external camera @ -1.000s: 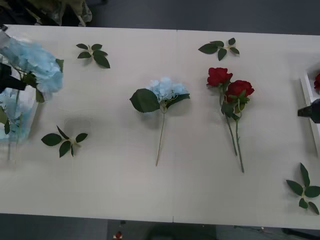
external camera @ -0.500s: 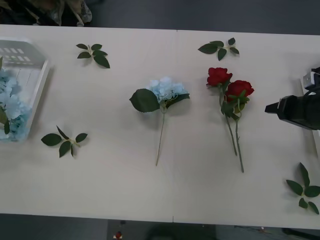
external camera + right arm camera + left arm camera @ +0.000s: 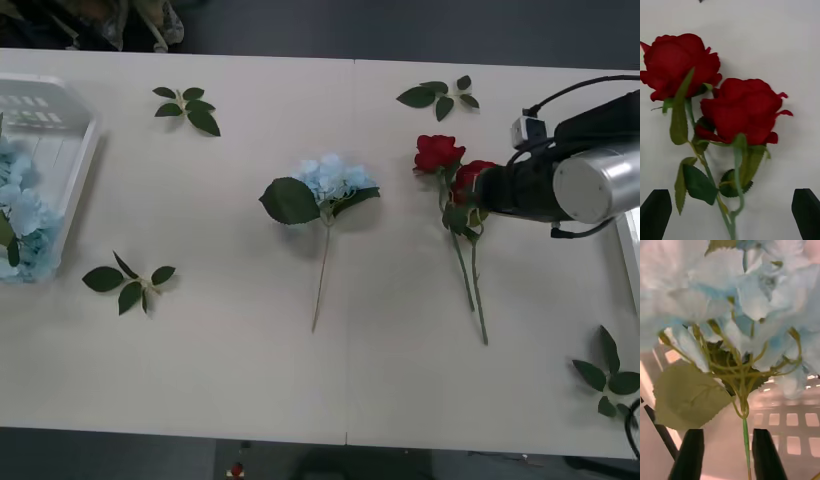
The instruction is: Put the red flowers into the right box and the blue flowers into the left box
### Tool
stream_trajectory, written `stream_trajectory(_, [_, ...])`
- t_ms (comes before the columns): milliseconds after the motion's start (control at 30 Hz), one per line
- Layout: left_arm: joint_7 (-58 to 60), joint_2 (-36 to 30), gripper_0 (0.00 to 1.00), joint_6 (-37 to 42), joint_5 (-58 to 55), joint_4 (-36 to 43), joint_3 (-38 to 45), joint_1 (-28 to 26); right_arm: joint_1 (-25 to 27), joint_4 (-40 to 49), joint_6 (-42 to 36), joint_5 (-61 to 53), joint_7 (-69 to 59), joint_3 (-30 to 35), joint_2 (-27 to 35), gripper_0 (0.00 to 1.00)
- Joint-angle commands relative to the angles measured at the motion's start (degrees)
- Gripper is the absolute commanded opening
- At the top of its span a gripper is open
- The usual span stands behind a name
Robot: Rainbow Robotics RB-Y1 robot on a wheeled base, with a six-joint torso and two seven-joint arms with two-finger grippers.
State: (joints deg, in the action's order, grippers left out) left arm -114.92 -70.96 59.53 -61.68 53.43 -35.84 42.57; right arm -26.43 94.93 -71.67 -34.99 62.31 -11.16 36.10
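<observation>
Two red flowers (image 3: pixel 438 152) lie side by side right of the table's centre, stems pointing to the near edge. My right gripper (image 3: pixel 490 188) hangs over them, reaching in from the right. In the right wrist view it (image 3: pixel 730 195) is open, with both blooms (image 3: pixel 745 112) beyond its fingers. One blue flower (image 3: pixel 335 178) lies mid-table. The left box (image 3: pixel 88 150) at the far left holds more blue flowers (image 3: pixel 20 215). In the left wrist view the left gripper (image 3: pixel 720 435) has its fingers apart, a blue flower's (image 3: pixel 745 296) thin stem between them, the box's slotted wall (image 3: pixel 790 427) behind. The right box's rim (image 3: pixel 630 250) shows at the right edge.
Loose green leaf sprigs lie at the back left (image 3: pixel 188 107), the back right (image 3: pixel 438 96), the front left (image 3: pixel 130 282) and the front right corner (image 3: pixel 608 380). Bare tabletop stretches along the near edge.
The right arm has swung in from the right edge to above the two roses. The left arm with its blue flower left the front view a second ago.
</observation>
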Motion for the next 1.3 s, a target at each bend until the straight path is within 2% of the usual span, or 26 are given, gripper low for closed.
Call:
stream_trajectory(33, [-2.77, 0.91, 0.71, -0.29, 3.23, -1.14, -1.25, 1.37, -3.28, -1.77, 0.12, 3.26, -3.42, -2.72, -1.65, 0.94])
stream_trajectory(100, [-2.86, 0.91, 0.79, -0.64, 2.79, -0.79, -1.77, 1.37, -3.9, -2.74, 0.04, 4.05, -3.6, -3.78, -2.18, 0.94])
stream_trajectory(167, [-3.47, 0.03, 0.93, -0.64, -0.11, 0.62, -1.77, 1.37, -4.42, -3.7, 0.12, 4.67, -3.51, -5.1, -2.71, 0.94])
stream_trajectory(233, [-5.14, -0.94, 1.0, -0.73, -4.24, 2.64, -1.6, 1.37, -4.6, -4.23, 0.12, 4.93, -3.51, -5.62, -3.06, 0.94])
stream_trajectory(567, [-8.66, -2.08, 1.0, 4.37, -28.76, 8.79, 3.76, 4.8, -6.18, -6.25, 0.04, 6.51, -3.69, -9.58, -3.32, 0.94])
stream_trajectory(767, [-8.48, 2.05, 1.0, 2.52, -41.16, 8.62, 3.76, 7.08, -6.27, -7.48, 0.21, 7.04, -3.51, -9.93, -3.67, 0.94])
stream_trajectory(1067, [-8.66, 10.66, 1.0, -2.49, -43.35, 8.62, 3.76, 8.14, -7.68, -11.17, 1.53, 7.65, -3.34, -10.98, -4.02, 0.94])
stream_trajectory(1133, [-8.57, 12.68, 1.0, -2.66, -41.95, 8.62, 3.76, 8.67, -8.03, -12.05, 1.71, 7.57, -3.07, -10.98, -4.11, 0.88])
stream_trajectory(1167, [-8.48, 14.44, 1.0, -2.66, -40.72, 8.62, 3.76, 9.11, -8.47, -12.4, 1.71, 7.57, -2.98, -10.98, -4.11, 0.75])
stream_trajectory(1200, [-8.4, 15.41, 1.0, -2.66, -39.84, 8.62, 3.76, 9.28, -8.56, -12.49, 1.71, 7.57, -2.9, -10.98, -4.11, 0.66])
stream_trajectory(1233, [-8.4, 16.02, 1.0, -2.66, -39.4, 8.62, 3.76, 9.46, -8.56, -12.49, 1.71, 7.57, -2.98, -10.98, -4.11, 0.62])
stream_trajectory(1267, [-8.22, 17.78, 1.0, -2.66, -38.69, 8.62, 3.76, 9.54, -8.56, -12.49, 1.71, 7.65, -2.9, -10.98, -4.11, 0.53])
stream_trajectory(1300, [-8.13, 18.66, 1.0, -2.66, -38.25, 8.53, 3.76, 9.54, -8.56, -12.49, 1.79, 7.65, -2.9, -10.98, -4.11, 0.5])
